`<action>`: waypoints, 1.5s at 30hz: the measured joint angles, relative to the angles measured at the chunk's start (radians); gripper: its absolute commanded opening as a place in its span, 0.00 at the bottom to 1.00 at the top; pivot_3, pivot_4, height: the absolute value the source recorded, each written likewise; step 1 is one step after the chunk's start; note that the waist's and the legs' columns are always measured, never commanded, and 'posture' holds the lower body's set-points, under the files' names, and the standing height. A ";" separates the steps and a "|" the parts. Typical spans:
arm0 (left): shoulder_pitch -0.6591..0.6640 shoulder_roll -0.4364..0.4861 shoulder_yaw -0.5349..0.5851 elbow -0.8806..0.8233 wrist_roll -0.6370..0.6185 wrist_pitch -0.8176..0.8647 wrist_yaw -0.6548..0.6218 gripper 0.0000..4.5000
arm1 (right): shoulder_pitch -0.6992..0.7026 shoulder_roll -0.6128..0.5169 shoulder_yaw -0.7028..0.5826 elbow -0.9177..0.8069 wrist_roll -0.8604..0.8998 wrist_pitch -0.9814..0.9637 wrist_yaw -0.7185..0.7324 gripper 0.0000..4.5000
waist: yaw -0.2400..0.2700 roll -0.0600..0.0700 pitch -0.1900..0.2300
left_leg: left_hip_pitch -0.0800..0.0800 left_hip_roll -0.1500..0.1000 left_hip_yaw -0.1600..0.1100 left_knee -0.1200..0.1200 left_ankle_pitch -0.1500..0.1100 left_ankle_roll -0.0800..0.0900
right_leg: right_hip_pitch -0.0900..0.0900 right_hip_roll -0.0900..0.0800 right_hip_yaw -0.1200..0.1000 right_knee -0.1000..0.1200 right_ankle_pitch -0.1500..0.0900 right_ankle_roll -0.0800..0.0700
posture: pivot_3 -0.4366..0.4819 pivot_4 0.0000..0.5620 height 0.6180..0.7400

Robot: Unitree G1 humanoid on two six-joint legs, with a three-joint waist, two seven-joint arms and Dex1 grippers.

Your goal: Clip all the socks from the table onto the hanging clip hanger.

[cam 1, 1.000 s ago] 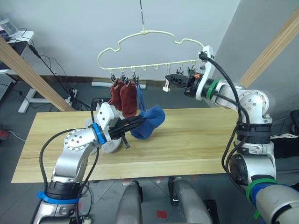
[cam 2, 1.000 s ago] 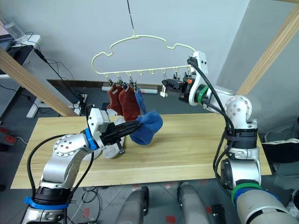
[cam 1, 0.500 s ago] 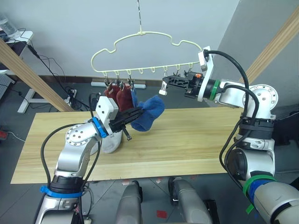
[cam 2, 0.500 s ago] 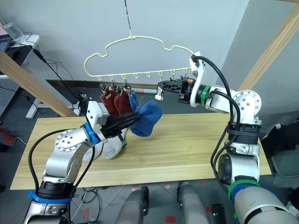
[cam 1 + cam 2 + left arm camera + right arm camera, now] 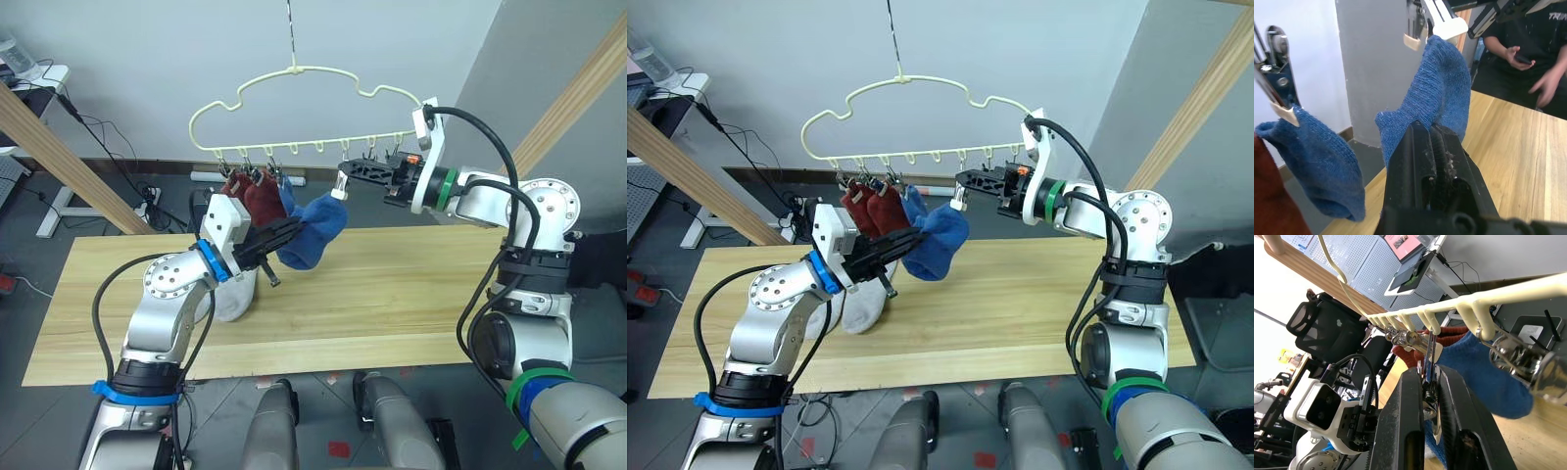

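The step in hand is clipping a blue sock point(image 5: 312, 233), at frame centre: the left gripper point(image 5: 286, 235) is closed on it, and the right gripper point(image 5: 351, 170) pinches a clip point(image 5: 341, 183) of the clip hanger point(image 5: 294, 70); next, the cuff must enter that clip

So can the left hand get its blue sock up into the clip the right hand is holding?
Probably yes: the left hand has the blue sock raised with its tip right under the clip pinched by the right hand, nothing between.
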 measured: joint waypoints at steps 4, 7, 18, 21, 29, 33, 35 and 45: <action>-0.001 -0.003 -0.007 0.001 0.002 0.000 0.000 0.00 | 0.000 0.005 -0.002 0.000 0.003 0.002 -0.003 0.08 | -0.001 0.000 0.000 | 0.000 0.000 0.000 0.000 0.000 0.000 | 0.000 0.000 0.000 0.000 0.000 0.000 | 0.44 0.55 1.00; 0.010 0.003 -0.007 0.003 0.002 0.000 -0.005 0.00 | 0.000 0.005 -0.004 0.000 0.008 0.007 -0.006 0.08 | -0.001 0.000 0.000 | 0.000 0.000 0.000 0.000 0.000 0.000 | 0.000 0.000 0.000 0.000 0.000 0.000 | 0.44 0.56 1.00; 0.011 0.000 -0.007 0.005 0.002 0.000 -0.002 0.00 | 0.000 0.005 -0.010 -0.004 0.018 0.021 -0.012 0.08 | 0.000 0.000 0.000 | 0.000 0.000 0.000 0.000 0.000 0.000 | 0.000 0.000 0.000 0.000 0.000 0.000 | 0.44 0.56 1.00; -0.009 -0.007 -0.007 0.011 0.002 0.000 0.001 0.00 | 0.002 0.003 0.002 -0.016 0.015 0.016 -0.009 0.08 | 0.000 0.000 0.000 | 0.000 0.000 0.000 0.000 0.000 0.000 | 0.000 0.000 0.000 0.000 0.000 0.000 | 0.44 0.56 1.00; -0.023 -0.010 -0.007 0.023 0.000 0.000 0.002 0.00 | 0.016 -0.010 0.036 -0.027 0.004 -0.015 0.001 0.08 | -0.001 0.000 0.000 | 0.000 0.000 0.000 0.000 0.000 0.000 | 0.000 0.000 0.000 0.000 0.000 0.000 | 0.44 0.56 1.00; -0.034 -0.010 -0.007 0.024 -0.001 0.000 0.002 0.00 | 0.019 -0.012 0.043 -0.027 -0.002 -0.031 0.003 0.08 | 0.000 0.000 0.000 | 0.000 0.000 0.000 0.000 0.000 0.000 | 0.000 0.000 0.000 0.000 0.000 0.000 | 0.44 0.56 1.00; -0.034 -0.011 -0.007 0.024 -0.001 0.000 0.002 0.00 | 0.019 -0.018 0.051 -0.027 -0.003 -0.033 0.006 0.08 | 0.000 0.000 0.000 | 0.000 0.000 0.000 0.000 0.000 0.000 | 0.000 0.000 0.000 0.000 0.000 0.000 | 0.44 0.56 1.00; -0.034 -0.011 -0.007 0.024 -0.001 0.000 0.003 0.00 | 0.023 -0.009 0.054 -0.027 0.012 -0.009 0.007 0.47 | 0.000 0.000 0.000 | 0.000 0.000 0.000 0.000 0.000 0.000 | 0.000 0.000 0.000 0.000 0.000 0.000 | 0.45 0.56 1.00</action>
